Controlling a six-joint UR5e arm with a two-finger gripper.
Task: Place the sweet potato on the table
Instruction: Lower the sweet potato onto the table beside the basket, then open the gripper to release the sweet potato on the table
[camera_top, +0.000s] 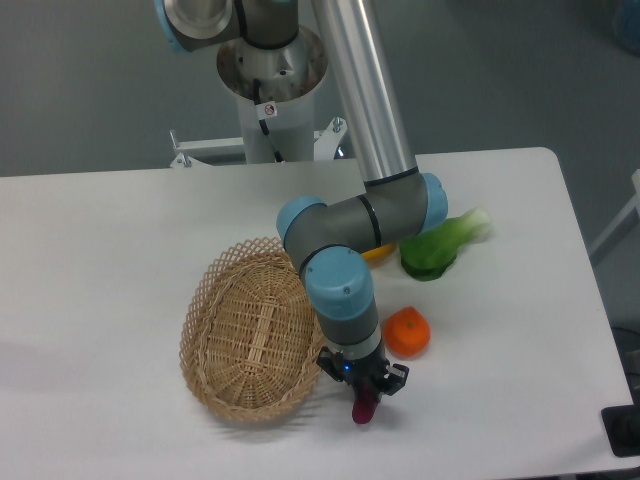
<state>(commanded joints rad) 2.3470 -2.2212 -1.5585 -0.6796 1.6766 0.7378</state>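
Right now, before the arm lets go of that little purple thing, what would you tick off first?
1. Gripper holds the sweet potato between its fingers: ok.
2. Sweet potato is outside the wicker basket, beside its right rim: ok.
3. Bare table lies beneath the drop spot: ok.
4. Round orange fruit sits apart from the sweet potato: ok.
5. Sweet potato tip already touches the tabletop: cannot tell from this view.
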